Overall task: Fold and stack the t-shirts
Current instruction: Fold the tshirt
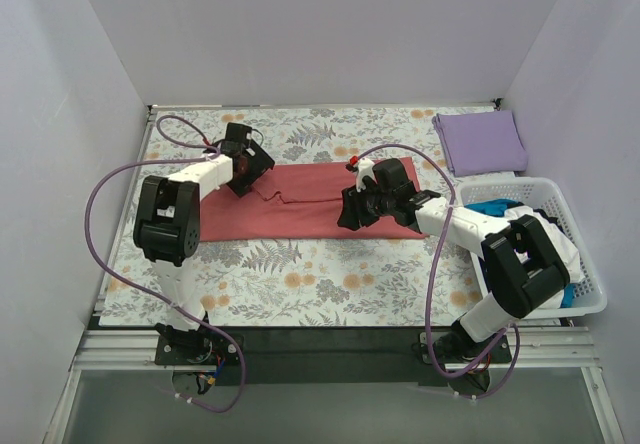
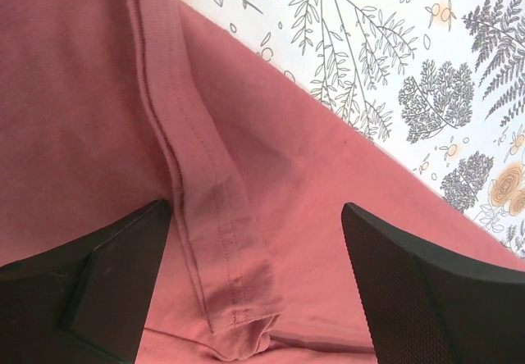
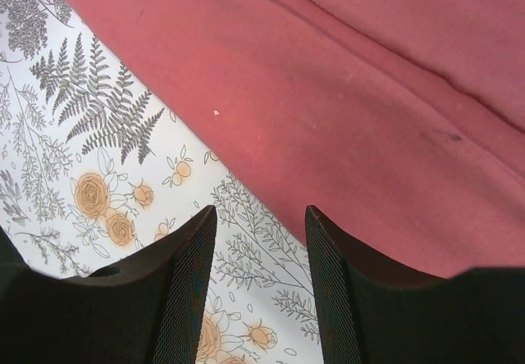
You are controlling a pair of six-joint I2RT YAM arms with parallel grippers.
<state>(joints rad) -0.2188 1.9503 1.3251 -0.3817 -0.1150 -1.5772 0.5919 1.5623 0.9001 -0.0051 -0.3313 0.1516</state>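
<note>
Left gripper fingers are sitting closest to the lens, spread wide w/ nothing between them, hovering just over the red t-shirt; a stitched hem is running down the cloth right below the gap. Right gripper is likewise standing released, jaws partly apart & empty; it's hanging over the near edge of the same shirt, where that edge is meeting the floral table cloth.

From the top cam the red t-shirt is lying flat across the middle of the table as a long strip, w/ a fold line showing along its far half; left gripper is sitting at its far-left corner, right gripper near its right end. Purple t-shirt is lying folded at the far-right corner, well apart from the red one; white basket beside the right arm is holding more clothes, incl. sth blue.

Handling, as I'm judging it: thin soft jersey, light & limp; it's going to sag & drape from any pinch point; prob. not slippery on the table cloth, but likely to be dragging & bunching if pulled flat. Best to be pinching at corners or along the double-thick hem, one gripper per end, catching both layers together; lifting evenly so the fold is landing square; a mid-panel grab is prob. going to wrinkle it.
</note>
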